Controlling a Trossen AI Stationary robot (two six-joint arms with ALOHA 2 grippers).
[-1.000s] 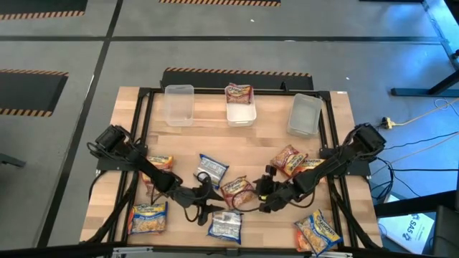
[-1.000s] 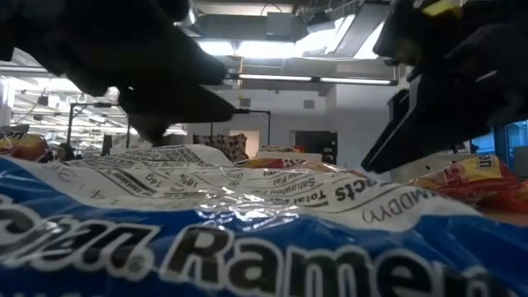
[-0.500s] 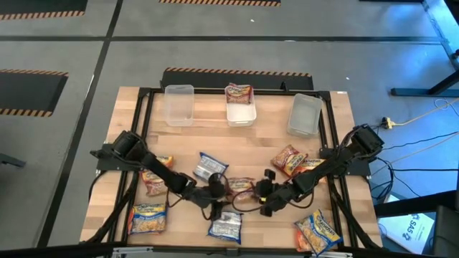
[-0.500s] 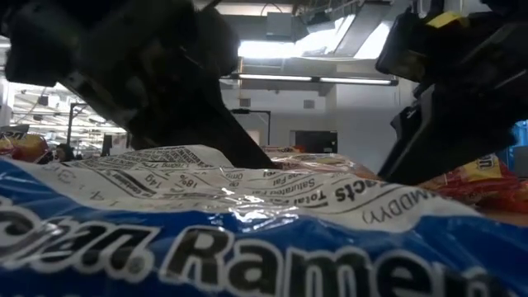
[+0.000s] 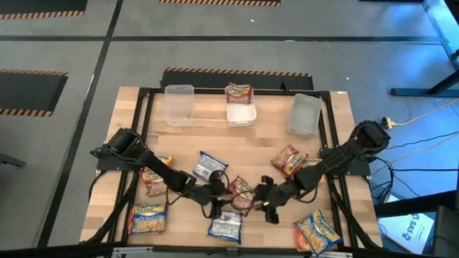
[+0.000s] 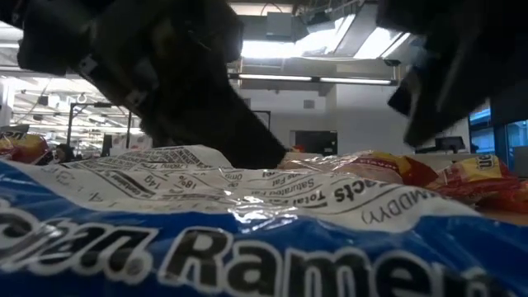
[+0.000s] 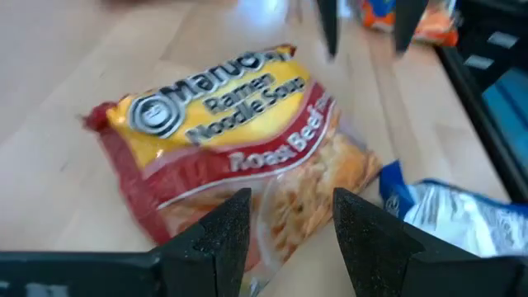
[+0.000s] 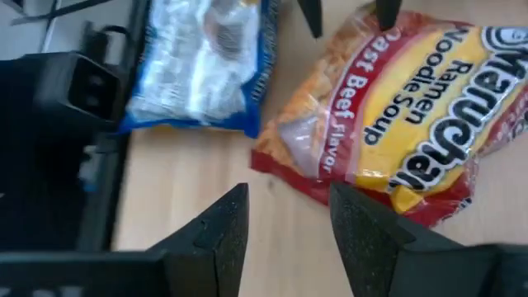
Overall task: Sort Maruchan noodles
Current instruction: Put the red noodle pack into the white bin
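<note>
Looking down, we see a wooden table [image 5: 265, 140] in a black frame, with three clear bins along its far edge: the left bin [image 5: 178, 104], the middle bin [image 5: 240, 113] with a red packet [image 5: 238, 92] in it, and the right bin [image 5: 305, 115]. Both dark arms reach toward the middle of the near half, where a red roast-beef packet [image 5: 240, 192] lies flat between them. Our left gripper [image 7: 285, 214] sits at one end of that packet with its fingers apart and nothing clamped; our right gripper [image 8: 283, 216] sits at the other end, fingers also apart and gripping nothing. Around them lie more noodle packets: a blue-white packet [image 5: 210, 167] just beyond the left arm, another blue-white one [image 5: 226, 226] near the front edge, a yellow packet [image 5: 148, 217] at the front left, a red one [image 5: 155, 175] partly under the left arm, a red one [image 5: 288, 159] by the right arm, and a yellow one [image 5: 317, 231] at the front right.
</note>
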